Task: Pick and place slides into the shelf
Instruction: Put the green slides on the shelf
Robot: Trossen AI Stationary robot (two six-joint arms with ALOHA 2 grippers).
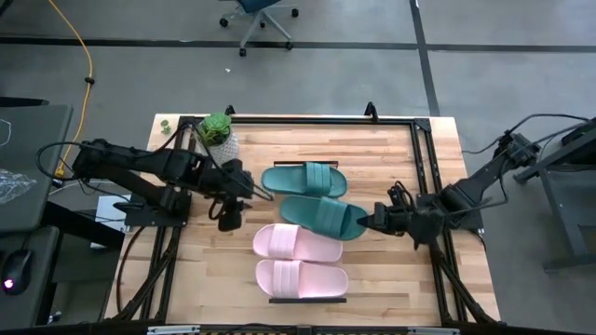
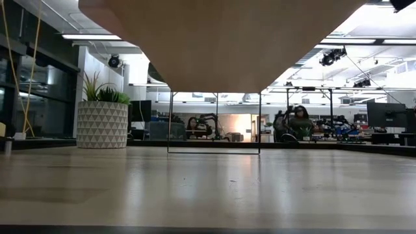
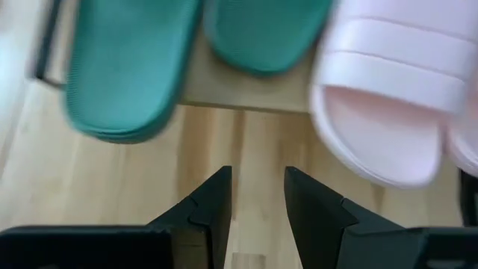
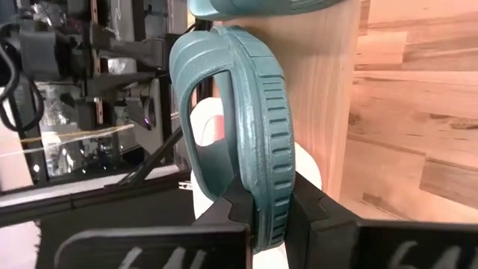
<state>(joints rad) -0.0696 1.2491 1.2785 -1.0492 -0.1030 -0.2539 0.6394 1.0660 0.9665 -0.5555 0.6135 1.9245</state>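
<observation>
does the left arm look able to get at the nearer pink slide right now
Probably yes. The left tool is open and empty, just beside the pink slide, with only bare table between. The right tool grips a teal slide on the far side.

Left gripper [image 1: 230, 216] fingers [image 3: 213, 213] parted; right gripper [image 1: 372, 221] fingers [image 4: 224, 217] clamped, both arms well above the table.

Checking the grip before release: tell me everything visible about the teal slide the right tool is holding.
The teal slide looks like dark green rubber with a wide ribbed strap. It lies on the shelf, second in the row, between the other teal slide and a pink slide. The right tool is shut on its end.
</observation>
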